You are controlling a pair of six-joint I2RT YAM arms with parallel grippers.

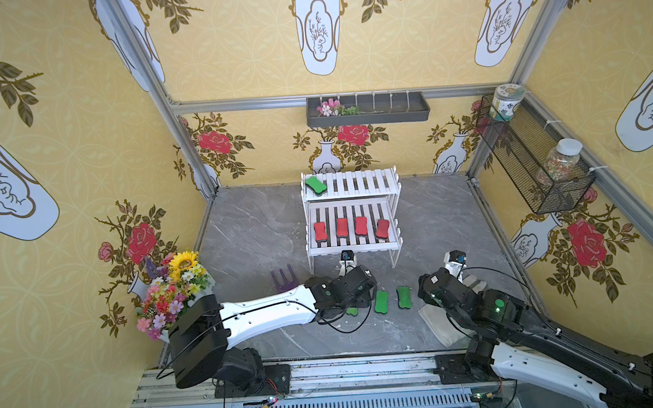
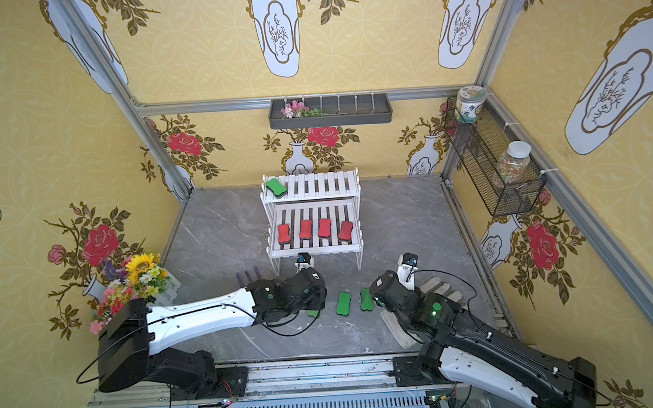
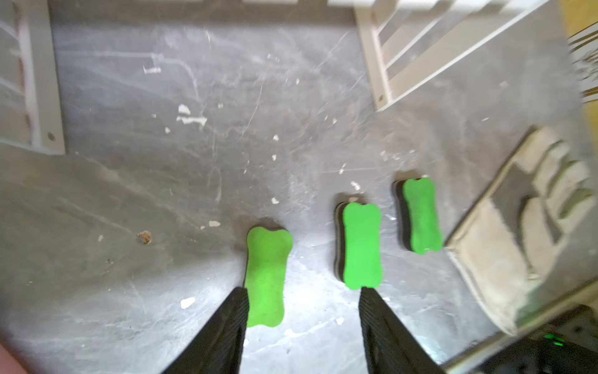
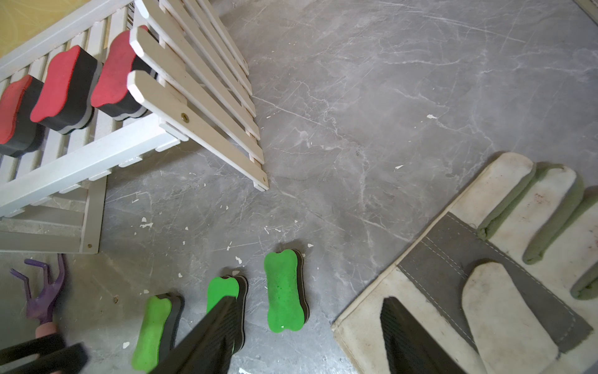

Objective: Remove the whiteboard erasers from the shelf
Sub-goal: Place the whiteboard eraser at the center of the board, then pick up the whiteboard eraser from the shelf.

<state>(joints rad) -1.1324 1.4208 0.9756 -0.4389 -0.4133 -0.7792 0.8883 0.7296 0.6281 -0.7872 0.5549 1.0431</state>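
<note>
on the shelf: one green bone-shaped foam eraser (image 1: 315, 185) on the top tier of the white slatted two-tier shelf (image 1: 354, 247); four red foam erasers (image 1: 341, 227) in a row on the lower tier.
off the shelf: three green erasers (image 3: 361, 244) flat on the grey marbled worktop (image 4: 356, 97), dark felt down.
left claw (image 3: 303, 291): ribbed jaws apart over the nearest one, gripping nothing.
right claw (image 4: 310, 301): wide, empty, over the edge of a pale canvas glove (image 4: 485, 291).
step: third drop-off looks done.
next: rise, reach the top tier, pinch the soft waist.
</note>
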